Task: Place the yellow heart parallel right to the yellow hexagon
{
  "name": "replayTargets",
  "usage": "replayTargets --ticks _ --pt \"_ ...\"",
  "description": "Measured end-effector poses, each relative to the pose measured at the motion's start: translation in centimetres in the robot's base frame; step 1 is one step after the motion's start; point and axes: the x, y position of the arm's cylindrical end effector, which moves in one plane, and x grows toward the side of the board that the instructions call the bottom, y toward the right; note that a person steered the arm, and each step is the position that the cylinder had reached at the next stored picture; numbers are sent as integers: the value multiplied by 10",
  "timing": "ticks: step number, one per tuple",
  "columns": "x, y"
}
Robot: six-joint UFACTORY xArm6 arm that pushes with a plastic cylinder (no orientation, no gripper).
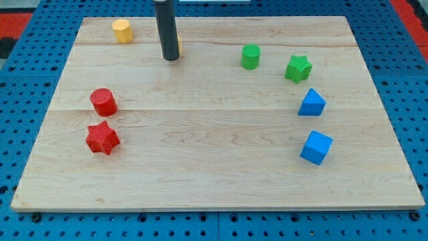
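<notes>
Yellow hexagon [122, 31] — red star [102, 138], green cylinder [250, 57], blue cube [315, 147].

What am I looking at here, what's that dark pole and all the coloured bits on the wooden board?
The pole is a robot arm's pushing rod; my tip slides blocks about and holds nothing. One camera looks down at the wooden board. A yellow hexagon sits top left. Just right of my tip, a sliver of yellow block peeks out, mostly hidden. There are a green cylinder and green star at right, a blue triangular block and blue cube below, and a red cylinder and red star at left.
</notes>
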Motion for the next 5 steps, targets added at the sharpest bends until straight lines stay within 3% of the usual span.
replayTargets --ticks 1,2,3,5 --pt "-35 3" --pt "-4 36" --pt "60 80" --pt "48 184"
